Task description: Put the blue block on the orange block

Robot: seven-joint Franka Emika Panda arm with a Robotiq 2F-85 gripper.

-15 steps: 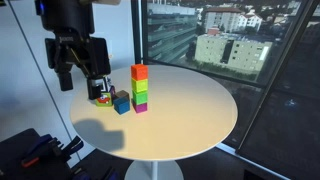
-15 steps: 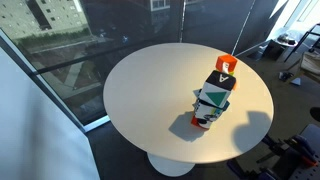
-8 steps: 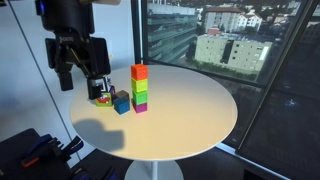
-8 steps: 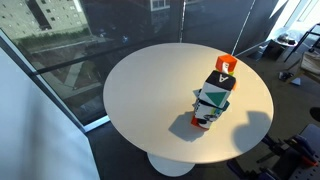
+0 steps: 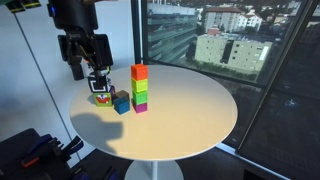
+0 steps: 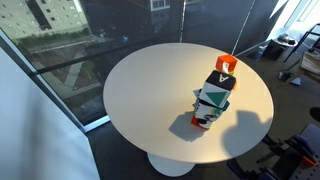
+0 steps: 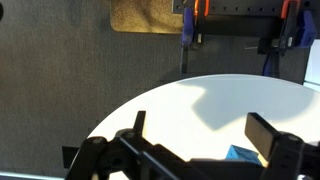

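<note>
Approach stage, by the look of it: the gripper hangs above the edge of the round white tabletop, its fingers spread apart and holding nothing. The blue block sits on the tabletop, not yet grasped, between a patterned cube toy and a four-cube tower. The orange block tops that tower, over two green cubes and a magenta cube. The wrist view shows the blue block low right, near one finger. The next move likely calls for centring over it and descending without nudging the toy or tower.
</note>
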